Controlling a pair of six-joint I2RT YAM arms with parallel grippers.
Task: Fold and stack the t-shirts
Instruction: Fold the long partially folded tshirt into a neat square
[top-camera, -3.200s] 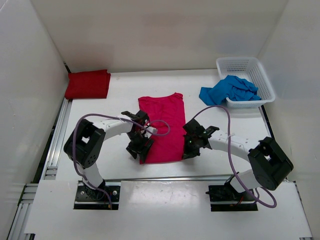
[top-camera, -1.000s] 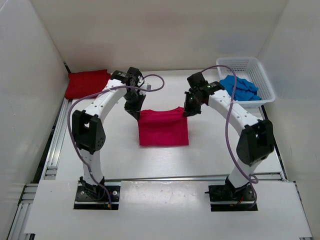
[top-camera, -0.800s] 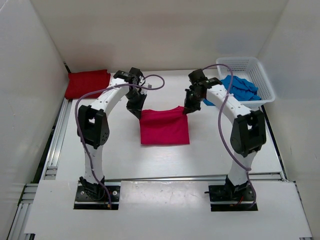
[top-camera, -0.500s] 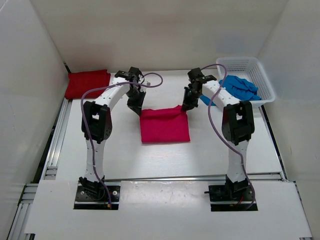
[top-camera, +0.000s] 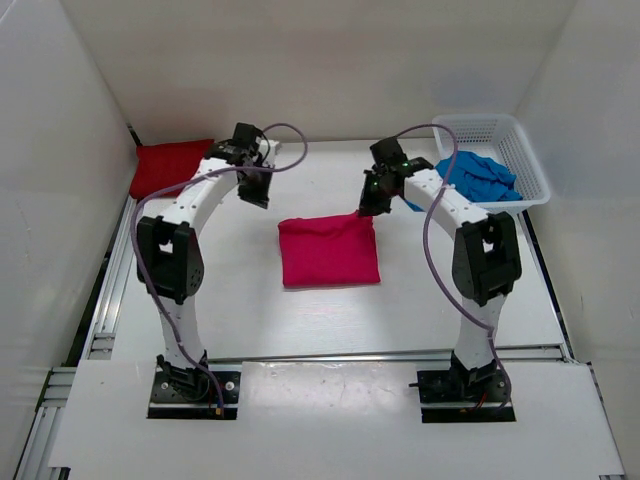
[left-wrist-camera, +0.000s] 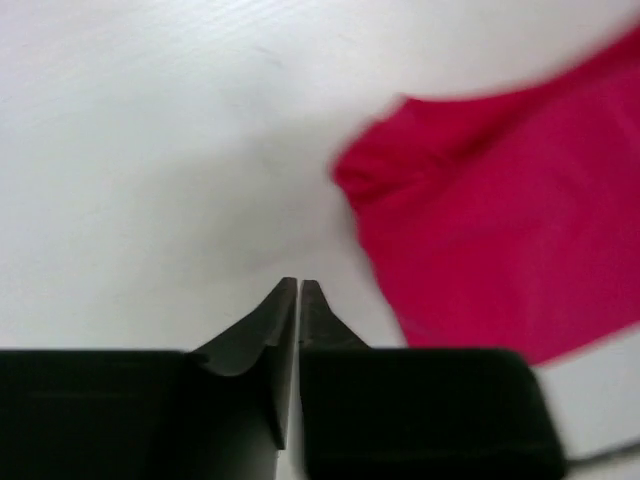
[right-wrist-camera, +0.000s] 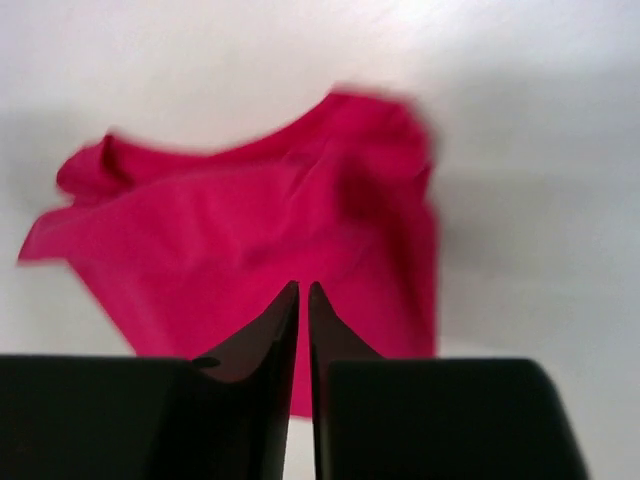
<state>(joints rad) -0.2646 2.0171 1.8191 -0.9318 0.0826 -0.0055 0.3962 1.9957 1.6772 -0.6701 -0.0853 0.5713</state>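
Note:
The bright pink t-shirt (top-camera: 328, 251) lies folded into a rough square at mid-table. My left gripper (top-camera: 256, 194) hovers off its far left corner, shut and empty. In the left wrist view the tips (left-wrist-camera: 299, 284) meet over bare table, with the pink shirt (left-wrist-camera: 500, 200) to the right. My right gripper (top-camera: 367, 205) hangs just above the far right corner, also shut with nothing between its tips (right-wrist-camera: 303, 287); the pink shirt (right-wrist-camera: 250, 235) lies below them. A dark red t-shirt (top-camera: 172, 167) sits folded at the far left. The blue t-shirt (top-camera: 478, 178) is crumpled in the basket.
The white mesh basket (top-camera: 497, 133) stands at the far right corner, with blue cloth spilling over its left rim. White walls close in the table on three sides. A metal rail (top-camera: 110, 290) runs along the left edge.
The pink shirt went from lying flat and long to folded in half. The right gripper stayed shut; the left one moved away up-left.

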